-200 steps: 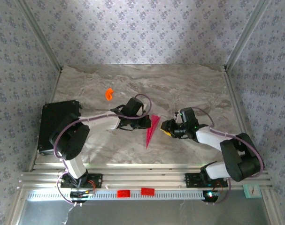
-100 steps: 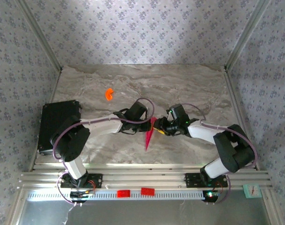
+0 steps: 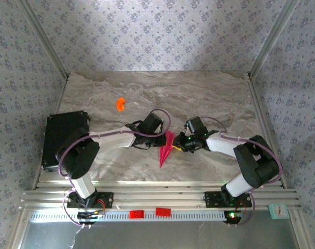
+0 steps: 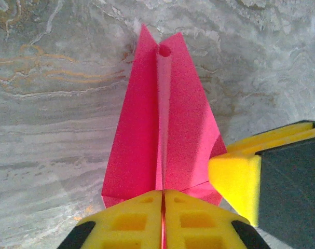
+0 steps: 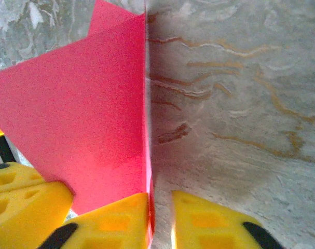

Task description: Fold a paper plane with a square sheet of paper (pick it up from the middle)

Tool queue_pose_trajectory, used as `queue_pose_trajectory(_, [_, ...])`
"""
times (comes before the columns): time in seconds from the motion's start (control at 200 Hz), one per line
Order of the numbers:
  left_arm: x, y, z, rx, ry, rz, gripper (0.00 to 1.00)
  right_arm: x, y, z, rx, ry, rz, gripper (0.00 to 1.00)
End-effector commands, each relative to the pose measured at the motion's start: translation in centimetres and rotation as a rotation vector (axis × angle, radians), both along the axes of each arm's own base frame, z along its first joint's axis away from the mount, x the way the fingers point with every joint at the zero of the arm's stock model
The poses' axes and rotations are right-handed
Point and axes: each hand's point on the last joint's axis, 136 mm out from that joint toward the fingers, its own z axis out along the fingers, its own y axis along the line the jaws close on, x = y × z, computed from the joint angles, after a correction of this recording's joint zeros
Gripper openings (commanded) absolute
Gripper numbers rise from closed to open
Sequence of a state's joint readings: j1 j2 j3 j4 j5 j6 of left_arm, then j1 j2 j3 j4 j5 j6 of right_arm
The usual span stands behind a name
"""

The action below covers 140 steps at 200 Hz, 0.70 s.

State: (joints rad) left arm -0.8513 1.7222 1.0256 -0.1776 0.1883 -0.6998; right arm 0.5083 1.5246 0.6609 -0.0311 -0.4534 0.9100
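Grippers meeting at plane (image 4: 173, 119), mid-table, between the 2 arms.
Left gripper (image 4: 163, 199) is closed on the plane's centre fold. Right gripper (image 5: 161, 201) shows a narrow gap between its 2 fingers, 1 finger touching a wing edge. Marble-look table (image 3: 209, 93), patterned walls (image 3: 147, 31). Orange piece (image 3: 120, 104) lies well apart. Black box (image 3: 64, 137) at left edge, contents not visible.
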Motion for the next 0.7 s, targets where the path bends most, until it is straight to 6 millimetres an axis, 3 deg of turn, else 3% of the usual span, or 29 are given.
queue_pose_trajectory(0.0, [-0.8, -0.3, 0.8, -0.005, 0.016, -0.036, 0.17, 0.5, 0.6, 0.5, 0.037, 0.002, 0.003, 0.14])
queue_pose_trajectory(0.255, [-2.6, 0.6, 1.1, -0.008, 0.043, -0.037, 0.36, 0.5, 0.3, 0.1, 0.042, 0.019, -0.021, 0.12])
queue_pose_trajectory(0.695, [-4.1, -0.2, 1.4, -0.013, 0.031, -0.086, 0.37, 0.8, 0.2, -0.2, 0.043, 0.016, -0.042, 0.12])
